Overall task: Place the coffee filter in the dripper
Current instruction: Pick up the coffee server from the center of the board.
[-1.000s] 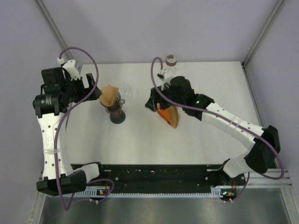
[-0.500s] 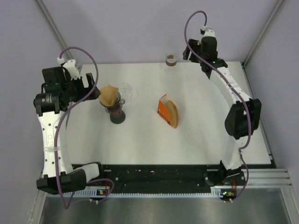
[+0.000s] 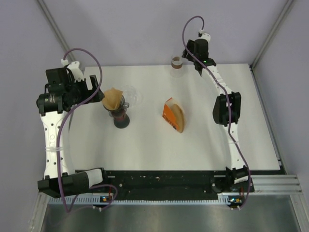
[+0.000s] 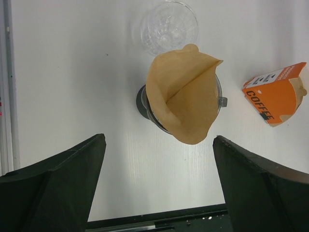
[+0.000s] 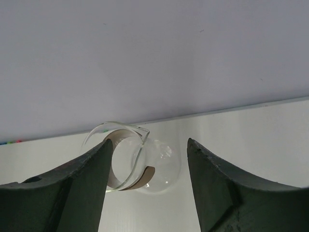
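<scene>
Left gripper [image 4: 158, 137]: I see the jaws spread as wide as they go, with nothing between them. It hovers above the dripper, as it did a second ago.

Right gripper [image 5: 149, 142]: I see the jaws apart and empty. This is the one thing that has changed. A second back it is over the filter box; now the arm is swung down and away to the far edge of the table [image 4: 72, 72].

Coffee filter [image 4: 186, 96]: I find it sitting in the mouth of the dripper [image 4: 143, 102]. The brown cone is part-opened and stands well above the rim, leaning toward the box side. It is in the same spot as a second ago.

Glass cup [image 4: 169, 26]: just beyond the dripper, apart from it and empty.

Filter box [image 4: 275, 94]: it lies on its side in mid-table, well apart from the dripper, with more filters showing at its open end. It is no longer under any arm.

Glass carafe [image 5: 130, 159]: it stands at the back edge, ahead of the right fingers and not touched by them (a brown band runs round its neck).

Reading for the task: both grippers are off the paper and the right arm is closing in on the glass carafe, so I judge the placing done. The filter may not be fully seated.
</scene>
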Tool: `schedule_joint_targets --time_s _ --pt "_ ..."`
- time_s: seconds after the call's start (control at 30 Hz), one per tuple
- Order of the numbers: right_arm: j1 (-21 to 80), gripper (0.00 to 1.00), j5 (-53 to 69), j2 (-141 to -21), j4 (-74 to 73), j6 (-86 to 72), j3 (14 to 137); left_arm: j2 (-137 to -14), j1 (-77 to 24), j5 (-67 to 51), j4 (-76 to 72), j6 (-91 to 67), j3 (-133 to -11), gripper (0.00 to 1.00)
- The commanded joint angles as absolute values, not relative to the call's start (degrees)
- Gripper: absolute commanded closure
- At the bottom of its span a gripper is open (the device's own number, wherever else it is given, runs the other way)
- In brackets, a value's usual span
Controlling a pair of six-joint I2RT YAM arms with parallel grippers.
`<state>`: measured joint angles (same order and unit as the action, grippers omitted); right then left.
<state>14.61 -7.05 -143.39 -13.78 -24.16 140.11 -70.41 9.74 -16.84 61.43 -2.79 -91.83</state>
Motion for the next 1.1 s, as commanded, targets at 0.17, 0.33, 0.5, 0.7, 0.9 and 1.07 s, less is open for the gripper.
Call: schedule_joint_targets --time_s 0.17,0.33,0.5,0.7,0.9,1.07 --pt "18.01 0.37 -10.28 -150.55 -6.24 -24.70 146.69 -70.58 10.20 -17.67 58.80 -2.02 -91.85 0.01" --pt "18.54 0.48 -14.05 -151.52 -9.13 -21.80 146.43 -70.66 10.20 -17.75 58.71 -1.93 -91.85 0.01" --pt "18.54 0.71 -15.30 -149.86 -10.02 -18.55 143.80 -70.75 10.11 -18.46 58.89 -1.93 -91.85 0.01" --pt "18.28 0.97 -14.85 -146.70 -10.02 -16.09 141.07 -70.31 10.20 -18.19 59.15 -1.76 -91.93 0.01" --pt "18.02 1.00 -13.89 -140.02 -10.02 -11.96 138.43 -70.05 10.20 -18.81 59.06 -1.58 -91.93 0.01" --pt "18.02 1.00 -12.14 -131.68 -8.97 -7.74 135.80 -69.96 10.20 -19.34 59.15 -1.67 -92.29 0.01"
